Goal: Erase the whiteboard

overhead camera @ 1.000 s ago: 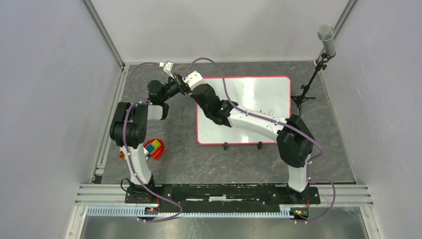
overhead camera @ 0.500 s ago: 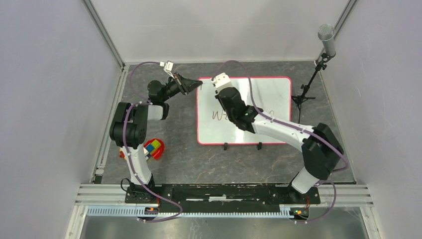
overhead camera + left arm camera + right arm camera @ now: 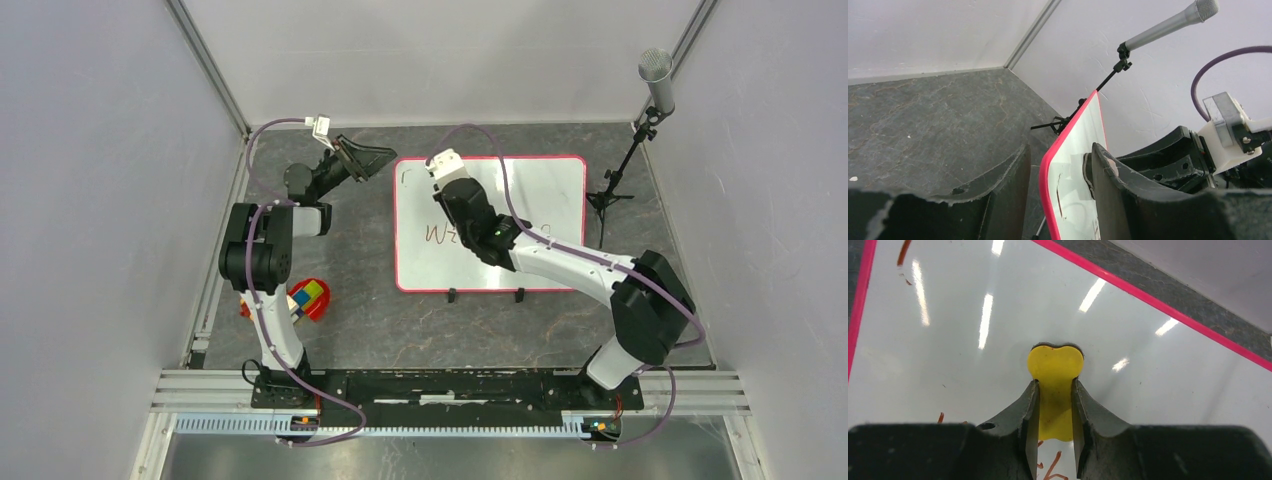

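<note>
Right gripper (image 3: pixel 1054 382) is clamping tight on the yellow eraser (image 3: pixel 1055 360), and the eraser looks to be pressing on the whiteboard (image 3: pixel 545 185). The board is propped up at a tilt mid-table, long axis running left-right in the top view. The eraser is sitting in the board's upper-left quarter, a bit in from the top edge.

Relation that matters: the orange-brown writing (image 3: pixel 437 234) is lying below the eraser in the top view, toward the bottom of the frame. It is running off rightward under the right forearm, so I can't tell how far it's going. In the right wrist view it's showing as strokes at the bottom edge of the frame, back beside the fingers and not ahead of them. One small stroke (image 3: pixel 404 176) is sitting by the board's upper-left corner, left of the eraser.

My read: the next pass is calling for a pull down-frame onto the writing, then sweeps along the long axis.

Left gripper (image 3: pixel 380 155) is hanging just off the board's upper-left corner, jaws partway apart and gripping nothing. In its own view the board's edge is showing in the gap with space on the left side only. Can't tell if a finger is touching it.

Right arm is the nearer one and the only one carrying the tool. Risk I'm seeing: the board sliding with nothing pinning it.
</note>
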Robot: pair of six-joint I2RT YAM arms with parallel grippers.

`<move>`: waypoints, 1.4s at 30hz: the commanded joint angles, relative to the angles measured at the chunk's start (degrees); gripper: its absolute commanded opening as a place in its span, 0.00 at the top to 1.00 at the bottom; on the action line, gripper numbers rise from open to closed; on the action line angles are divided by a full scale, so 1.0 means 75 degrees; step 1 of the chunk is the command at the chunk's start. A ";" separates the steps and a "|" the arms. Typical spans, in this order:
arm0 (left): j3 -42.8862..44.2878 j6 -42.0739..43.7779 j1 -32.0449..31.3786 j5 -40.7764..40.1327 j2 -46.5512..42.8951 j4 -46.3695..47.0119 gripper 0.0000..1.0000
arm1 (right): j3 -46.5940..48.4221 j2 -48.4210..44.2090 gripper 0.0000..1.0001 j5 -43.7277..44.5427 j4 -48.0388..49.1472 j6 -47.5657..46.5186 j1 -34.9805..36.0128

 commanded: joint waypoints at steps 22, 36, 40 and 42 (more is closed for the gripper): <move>0.0362 0.0166 -0.0210 0.0830 0.0221 -0.0132 0.71 | 0.1717 0.0892 0.79 0.0002 0.0225 -0.0465 0.0146; 0.0370 0.0314 -0.0256 0.0876 0.0173 -0.0170 0.93 | 0.2653 0.1629 0.79 -0.0132 0.0012 -0.0600 0.0219; 0.0371 0.0336 -0.0280 0.0873 0.0137 -0.0102 0.98 | 0.2963 0.2029 0.79 -0.0188 -0.0207 -0.0592 0.0424; 0.0336 0.0388 -0.0280 0.0845 0.0088 -0.0105 0.98 | 0.2956 0.2170 0.79 -0.0229 -0.0212 -0.0512 0.0554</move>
